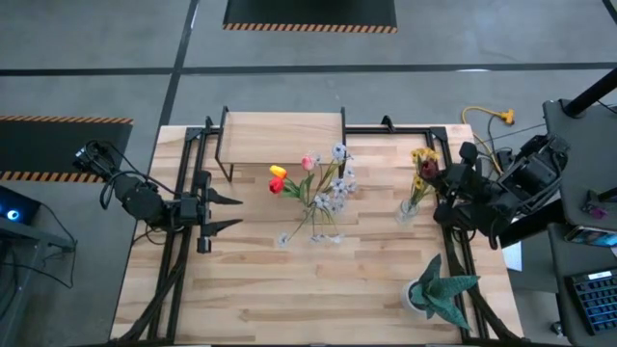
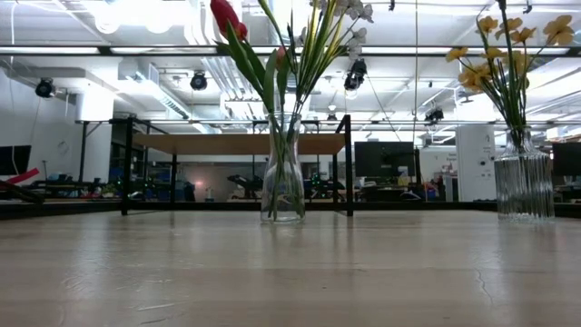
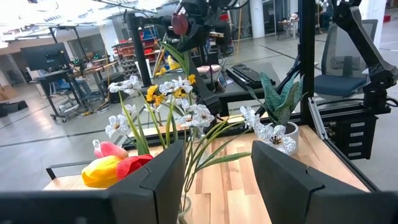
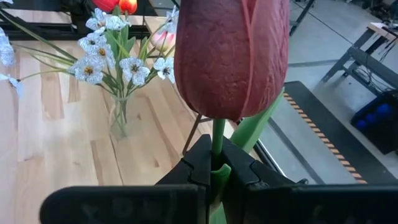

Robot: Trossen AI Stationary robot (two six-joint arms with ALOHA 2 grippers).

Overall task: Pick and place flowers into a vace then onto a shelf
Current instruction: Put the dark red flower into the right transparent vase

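Note:
A clear glass vase (image 1: 323, 229) stands mid-table and holds red, yellow and pink tulips and pale blossoms (image 1: 318, 183). At the right, a ribbed glass vase (image 1: 409, 209) holds a yellow-bloomed bunch (image 2: 508, 54). My right gripper (image 1: 442, 181) is above this vase, shut on a dark maroon tulip (image 4: 233, 56). My left gripper (image 1: 236, 212) stands open to the left of the clear vase, level and pointing at it, with nothing between its fingers (image 3: 168, 180). The shelf (image 1: 282, 135) stands at the table's far edge. My right gripper pinches the maroon tulip's green stem (image 4: 217, 138) between its two fingers, just below the bloom. It comes from the table's right side, slanting down. The bloom stands past the fingertips, and the tulip is lifted clear of the table. A green leaf (image 4: 255, 127) shows beside the stem.
A green spiky-leaved potted plant (image 1: 439, 289) stands near the table's front right corner. Black frame rails (image 1: 183, 241) run along the left and right sides. Bare wood lies in front of the clear vase (image 2: 282, 173).

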